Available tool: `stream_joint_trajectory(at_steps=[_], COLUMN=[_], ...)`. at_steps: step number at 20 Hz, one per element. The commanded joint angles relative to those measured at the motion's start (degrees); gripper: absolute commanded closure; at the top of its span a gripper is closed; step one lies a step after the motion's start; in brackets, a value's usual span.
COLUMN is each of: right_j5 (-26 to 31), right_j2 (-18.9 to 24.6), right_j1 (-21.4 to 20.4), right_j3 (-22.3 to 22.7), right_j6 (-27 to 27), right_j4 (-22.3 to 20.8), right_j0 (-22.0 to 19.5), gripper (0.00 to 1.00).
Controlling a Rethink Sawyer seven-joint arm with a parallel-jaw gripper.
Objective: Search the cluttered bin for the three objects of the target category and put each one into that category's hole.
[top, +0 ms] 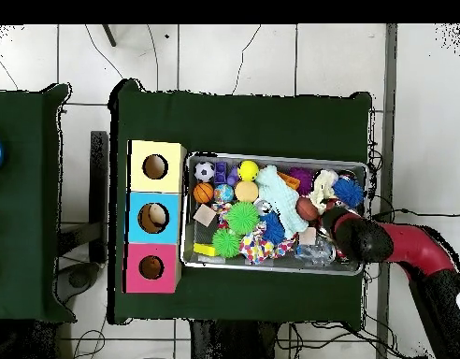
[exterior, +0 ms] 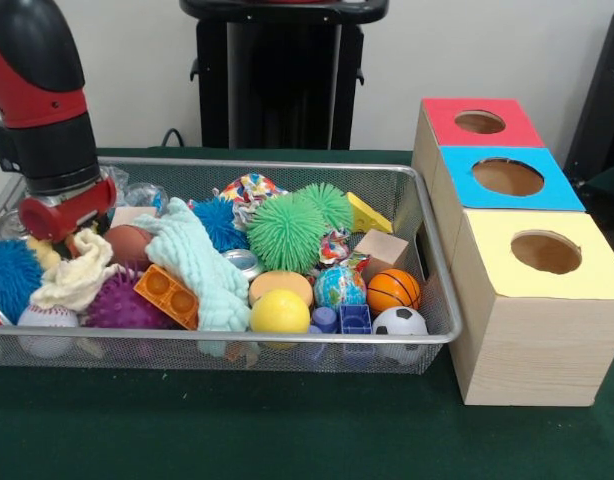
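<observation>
The wire mesh bin (exterior: pixel 287 338) is full of toys and also shows in the overhead view (top: pixel 271 269). My gripper (exterior: pixel 65 218) is low over the bin's left end in the front view, right above a cream plush toy (exterior: pixel 75 275). Its fingertips are hidden by the wrist and the clutter. In the overhead view the gripper (top: pixel 337 222) is at the bin's right end, beside the cream plush (top: pixel 323 188). A mint-green fuzzy soft toy (exterior: pixel 197 262) lies near the middle. I see part of a yellow-tan plush toy under the gripper. The red-topped box's hole (exterior: pixel 480 122) (top: pixel 151 267) is empty.
Blue-topped (exterior: pixel 508 177) and yellow-topped (exterior: pixel 546 252) boxes stand in a row with the red one beside the bin. The bin also holds green spiky balls (exterior: pixel 287 232), a yellow ball (exterior: pixel 279 312), a basketball (exterior: pixel 393 290), a soccer ball (exterior: pixel 400 322), blocks and a purple spiky ball (exterior: pixel 119 305).
</observation>
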Motion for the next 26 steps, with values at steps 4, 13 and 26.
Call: stream_joint_trajectory(at_steps=[4,13,26], right_j5=[9.6,7.6,5.2], right_j2=[-3.7,-5.8,-5.9], right_j1=[-5.5,-5.8,-2.1], right_j3=[-3.8,-3.9,-0.4], right_j6=[4.5,4.5,3.2], right_j4=[10.6,12.8,16.1], right_j0=[-3.0,-1.5,-3.2], gripper=[0.00,0.00,0.00])
